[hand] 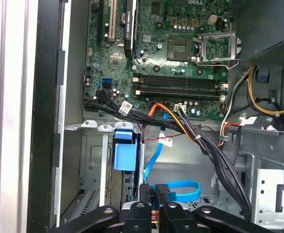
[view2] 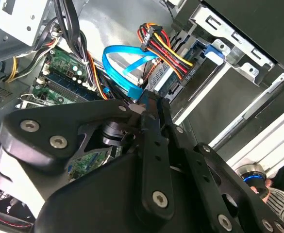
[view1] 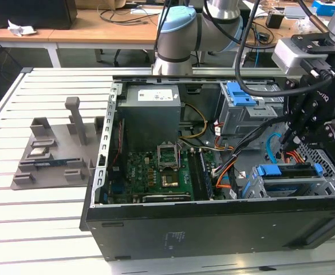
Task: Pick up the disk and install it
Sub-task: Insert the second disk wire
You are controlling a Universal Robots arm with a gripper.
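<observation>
black linkages of the gripper [view2: 151, 119] loom right up against the lens in the second wrist view, and the jaws look drawn nearly together, with something thin clamped between them. the gripper [view1: 296, 134] hangs inside the open computer case [view1: 156, 232], just above the drive cage [view1: 293, 183] at the case's front corner, close beside the blue data cable [view2: 125, 68] and the red-yellow-black power plug [view2: 168, 51].

the disk [view1: 290, 172] sits in that drive cage, blue bracket edge showing, apparently already slid home in its bay. in the second wrist view the power plug reaches right to the drive's connector end, though whether it is fully seated is hard to tell. so i judge the pick and placing done, with any remaining work down at the cabling.

beside the drive cage lies the green motherboard [hand: 175, 53], and beyond it the grey power supply [view1: 152, 112]. the case rests on a white slatted bench [view1: 35, 217], with a grey fixture tray [view1: 55, 152] well apart from the case. behind the case stands a wooden desk [view1: 98, 31] strewn with cables.
</observation>
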